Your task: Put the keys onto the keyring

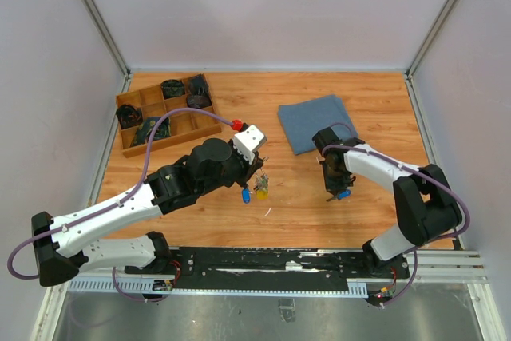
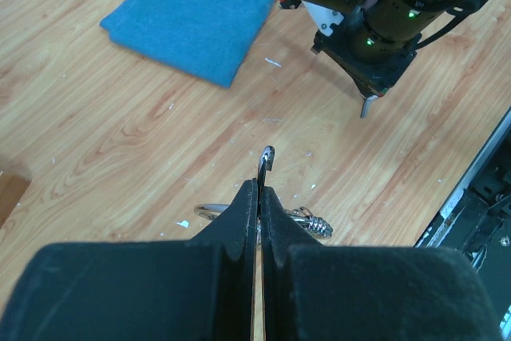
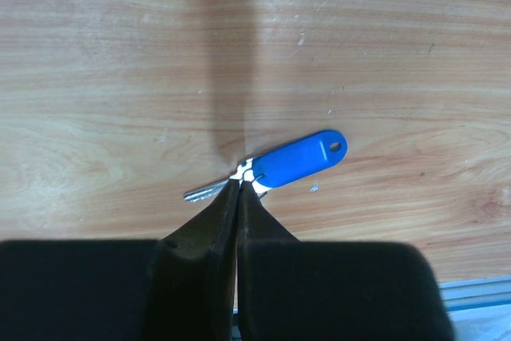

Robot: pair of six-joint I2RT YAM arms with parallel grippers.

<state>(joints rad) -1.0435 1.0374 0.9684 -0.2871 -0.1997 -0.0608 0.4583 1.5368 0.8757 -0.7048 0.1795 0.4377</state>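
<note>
Two arms face each other over the wooden counter [image 1: 319, 93], each presenting its half of the job. The left gripper [image 2: 259, 197] is clamped tight on the wire of the keyring [image 2: 266, 156], with the wire's hooked free end poking up just past the fingertips. This seems meant to offer an open tip for threading. In the overhead view a bunch of yellow-, green- and blue-headed keys [image 1: 260, 192] hangs beneath that gripper, near the counter's middle. Well apart to the right, the right gripper [image 3: 240, 191] is closed on the bright blue-headed key [image 3: 299, 161], pinching it where blade meets head. That likely leaves the hole at the head's far end free to take the wire. The two are not yet aligned. A folded blue cloth [image 1: 315, 121] lies behind them, unused. Whether the key is clear of the wood cannot be told.
</note>
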